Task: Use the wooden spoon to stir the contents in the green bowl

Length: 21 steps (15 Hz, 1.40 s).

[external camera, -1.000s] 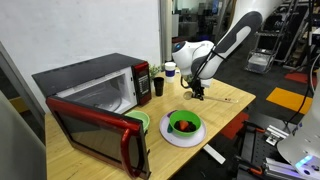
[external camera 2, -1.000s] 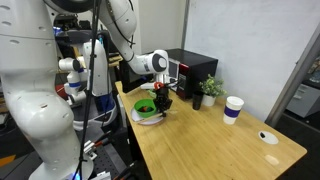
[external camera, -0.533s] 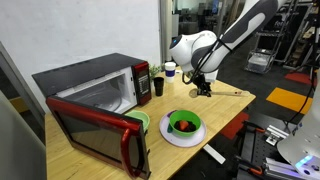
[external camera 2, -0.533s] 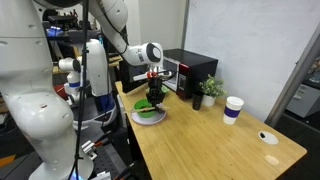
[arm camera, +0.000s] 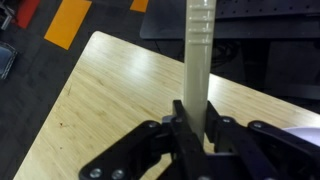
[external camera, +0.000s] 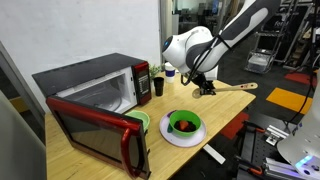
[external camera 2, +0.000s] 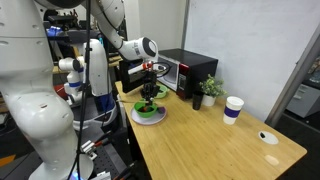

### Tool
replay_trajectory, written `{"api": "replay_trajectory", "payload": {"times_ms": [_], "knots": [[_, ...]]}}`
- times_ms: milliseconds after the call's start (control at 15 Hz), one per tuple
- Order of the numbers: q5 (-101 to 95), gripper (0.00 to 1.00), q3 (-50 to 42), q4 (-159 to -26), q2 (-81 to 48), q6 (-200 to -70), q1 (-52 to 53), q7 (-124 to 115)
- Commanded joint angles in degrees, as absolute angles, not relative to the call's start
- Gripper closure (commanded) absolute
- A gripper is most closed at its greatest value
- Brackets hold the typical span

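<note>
My gripper (external camera: 205, 88) is shut on the handle of the wooden spoon (external camera: 240, 86), which sticks out sideways above the table. In the wrist view the pale handle (arm camera: 197, 50) runs up from between the jaws (arm camera: 195, 125). The green bowl (external camera: 184, 122) sits on a white plate (external camera: 168, 137) near the table's front, with red and dark contents (external camera: 185, 127) inside. In an exterior view my gripper (external camera 2: 150, 90) hangs just above the green bowl (external camera 2: 147, 107). The spoon's head is hard to make out.
A microwave (external camera: 95, 88) with its red door (external camera: 95, 135) open stands beside the plate, with a pale lime-green bowl (external camera: 141, 121) next to the door. A black cup (external camera: 158, 87), a white cup (external camera 2: 233, 108) and a small plant (external camera 2: 210, 89) stand on the wooden table (arm camera: 100, 100).
My gripper has risen with the spoon, lifting it off the table, and has shifted sideways.
</note>
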<state>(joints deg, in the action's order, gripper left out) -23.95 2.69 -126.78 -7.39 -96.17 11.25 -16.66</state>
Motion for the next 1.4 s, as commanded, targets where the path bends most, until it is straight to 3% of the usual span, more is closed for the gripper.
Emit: {"api": "replay_trajectory", "payload": {"times_ms": [0,67,133,1333], "knots": [[-24.14,0.94,4.41,-122.01,-10.71,-90.18,10.44,-13.85],[-24.11,0.94,4.56,-121.35,-11.02,-89.51,10.35,-13.11],[-24.04,0.78,4.67,-124.28,-9.0,-92.3,10.37,-15.36],[-24.05,0.78,4.7,-122.83,-10.18,-91.33,10.42,-14.4]]}}
